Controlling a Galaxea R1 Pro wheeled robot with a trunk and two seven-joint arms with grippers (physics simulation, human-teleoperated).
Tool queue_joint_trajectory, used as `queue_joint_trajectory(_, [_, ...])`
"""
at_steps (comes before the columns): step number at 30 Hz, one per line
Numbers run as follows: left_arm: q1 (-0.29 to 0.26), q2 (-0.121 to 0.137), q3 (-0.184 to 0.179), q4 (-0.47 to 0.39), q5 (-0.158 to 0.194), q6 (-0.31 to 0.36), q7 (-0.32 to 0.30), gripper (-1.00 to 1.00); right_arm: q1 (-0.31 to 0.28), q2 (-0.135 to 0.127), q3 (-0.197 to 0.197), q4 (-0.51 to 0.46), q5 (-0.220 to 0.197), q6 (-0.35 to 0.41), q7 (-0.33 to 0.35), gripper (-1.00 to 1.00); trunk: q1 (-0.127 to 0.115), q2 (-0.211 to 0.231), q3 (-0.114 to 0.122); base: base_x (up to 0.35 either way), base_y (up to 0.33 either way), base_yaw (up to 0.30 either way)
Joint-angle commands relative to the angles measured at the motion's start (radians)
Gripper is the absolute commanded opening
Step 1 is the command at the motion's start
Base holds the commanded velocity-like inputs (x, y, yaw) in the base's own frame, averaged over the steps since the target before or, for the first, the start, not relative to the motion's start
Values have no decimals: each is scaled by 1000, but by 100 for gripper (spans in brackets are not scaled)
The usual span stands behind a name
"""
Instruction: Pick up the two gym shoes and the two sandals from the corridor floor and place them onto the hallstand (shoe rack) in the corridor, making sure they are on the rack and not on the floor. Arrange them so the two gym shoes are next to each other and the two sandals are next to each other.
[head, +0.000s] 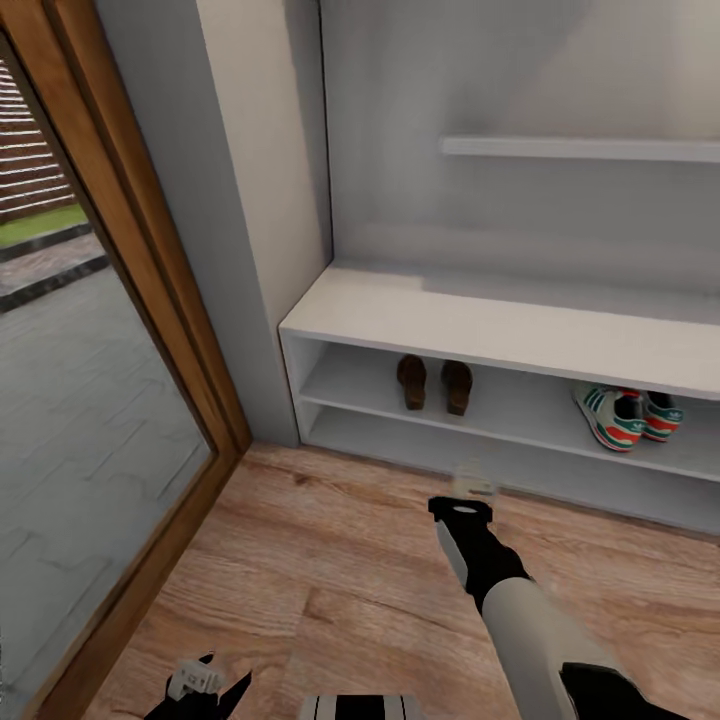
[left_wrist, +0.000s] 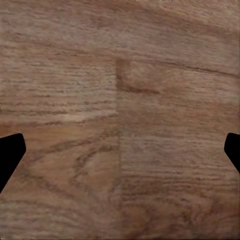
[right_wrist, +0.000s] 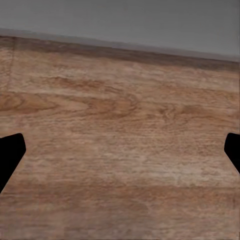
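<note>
The hallstand (head: 480, 330) spans the frame's right half. On its upper shelf, the gym shoes (head: 625, 415) sit paired at right, the sandals (head: 434, 384) paired at centre. My right claw (head: 470, 490) and left claw (head: 205, 685) are released, empty. Placement appears complete; next, verify and retract.

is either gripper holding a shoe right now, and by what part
Nothing is held. Both the left gripper and right gripper are open over bare floor; sandals and gym shoes sit on the rack.

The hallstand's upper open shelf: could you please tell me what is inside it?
Two brown sandals sit side by side at the left, two gym shoes together at the right. The bench top hides the shelf's back.
</note>
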Motion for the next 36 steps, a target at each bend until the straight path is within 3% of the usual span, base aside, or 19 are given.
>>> queue_joint_trajectory(1, [-1, -1, 11, 0, -10, -6, -6, 100, 0, 1, -5, 31, 13, -13, 2, 100, -1, 0, -1, -274, -197, 0])
queue_joint_trajectory(3, [-1, -1, 16, 0, -11, -6, -6, 100, 1, -4, -4, 88, 14, -51, 2, 100, -1, 0, -1, -274, -197, 0])
queue_joint_trajectory(5, [0, -1, 18, 0, -11, -7, -5, 100, 2, -27, -4, 147, 15, -94, 2, 100, -1, 0, -1, -272, -192, 0])
queue_joint_trajectory(6, [0, -1, 20, 0, -11, -8, -5, 100, 2, -51, -3, 205, 16, -143, 2, 100, -1, 0, -1, -258, -180, 0])
queue_joint_trajectory(12, [4, 2, 22, 0, -10, -10, -5, 100, 3, -117, -1, 364, 22, -305, 3, 100, -1, 0, -1, -172, -118, 0])
queue_joint_trajectory(19, [7, 8, 29, 0, -2, -10, -5, 100, 37, -187, 1, 458, 27, -441, 4, 100, -1, 0, -1, -44, -30, 0])
queue_joint_trajectory(24, [8, 9, 43, 0, 3, -12, -6, 100, 89, -214, 1, 474, 30, -487, 4, 100, -1, 0, -1, -11, -7, 0])
queue_joint_trajectory(25, [9, 10, 51, 0, 5, -13, -7, 100, 133, -226, 2, 478, 30, -519, 4, 100, -1, 0, -1, -3, -2, 0])
queue_joint_trajectory(29, [10, 12, 55, -2, 5, -14, -7, 100, 186, -231, 3, 480, 31, -579, 3, 100, -1, 0, -1, -1, -1, 0])
queue_joint_trajectory(36, [11, 15, 61, -10, 4, -15, -7, 100, 218, -231, 3, 480, 45, -616, 3, 100, -1, 0, -1, 0, 0, 0])
